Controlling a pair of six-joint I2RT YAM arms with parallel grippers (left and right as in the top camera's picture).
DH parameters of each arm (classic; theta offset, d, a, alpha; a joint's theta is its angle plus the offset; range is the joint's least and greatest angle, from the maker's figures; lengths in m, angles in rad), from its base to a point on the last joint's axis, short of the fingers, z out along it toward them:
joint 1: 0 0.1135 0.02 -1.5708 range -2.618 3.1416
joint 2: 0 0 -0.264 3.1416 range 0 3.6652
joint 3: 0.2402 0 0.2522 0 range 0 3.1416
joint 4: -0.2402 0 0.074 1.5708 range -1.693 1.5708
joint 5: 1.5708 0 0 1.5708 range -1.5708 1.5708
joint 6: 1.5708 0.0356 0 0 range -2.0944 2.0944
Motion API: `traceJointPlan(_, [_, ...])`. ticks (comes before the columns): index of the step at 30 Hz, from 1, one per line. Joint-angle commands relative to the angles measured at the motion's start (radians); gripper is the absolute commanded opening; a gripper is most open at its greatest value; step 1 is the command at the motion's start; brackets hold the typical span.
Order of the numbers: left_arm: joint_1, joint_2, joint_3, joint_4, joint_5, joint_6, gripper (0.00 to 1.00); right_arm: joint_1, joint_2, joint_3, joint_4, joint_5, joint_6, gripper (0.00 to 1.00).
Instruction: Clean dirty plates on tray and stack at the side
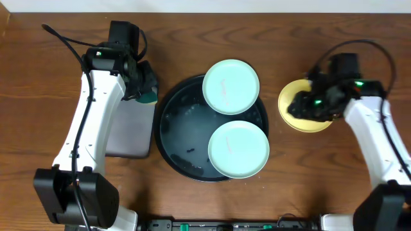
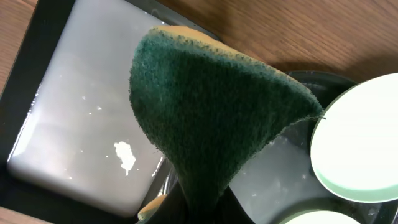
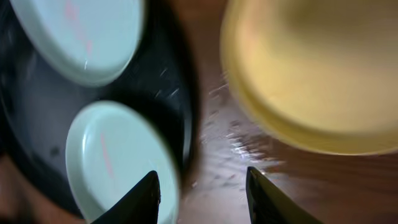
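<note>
My left end effector (image 1: 144, 86) pinches a green sponge (image 2: 211, 118). Both mint plates (image 1: 231, 86) lie on the round black tray (image 1: 176, 131), just to its right, so the right arm is nearer. My right end effector (image 3: 202, 190) is open and empty by the yellow plate (image 1: 289, 110).

Table (image 1: 38, 96): brown wood, visible grain, low sheen.
Round tray (image 1: 173, 122): black, glossy, wet-streaked.
Mint plates (image 1: 230, 86) (image 1: 238, 149): smooth, soft sheen.
Yellow plate (image 3: 311, 74): smooth, like finish.
Sponge (image 2: 211, 106): green face rough, fibrous, matt; yellow foam edge.
Grey tray (image 2: 81, 124): smooth, wet gloss.
Arm casings (image 1: 83, 128): white, smooth plastic.
</note>
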Motion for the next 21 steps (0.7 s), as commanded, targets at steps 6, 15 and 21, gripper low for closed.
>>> traceJointPlan(6, [0.003,-0.003,0.001,0.001,-0.013,0.000,0.07,0.196,0.147,-0.007,-0.041,0.061,-0.017,0.44])
traceJointPlan(15, [0.003,-0.003,0.001,0.001,-0.013,-0.001,0.07,0.274,0.285,-0.007,-0.063,0.096,-0.017,0.35])
traceJointPlan(21, [0.002,-0.003,0.001,0.000,-0.013,-0.001,0.07,0.298,0.296,-0.005,-0.060,0.094,-0.009,0.04])
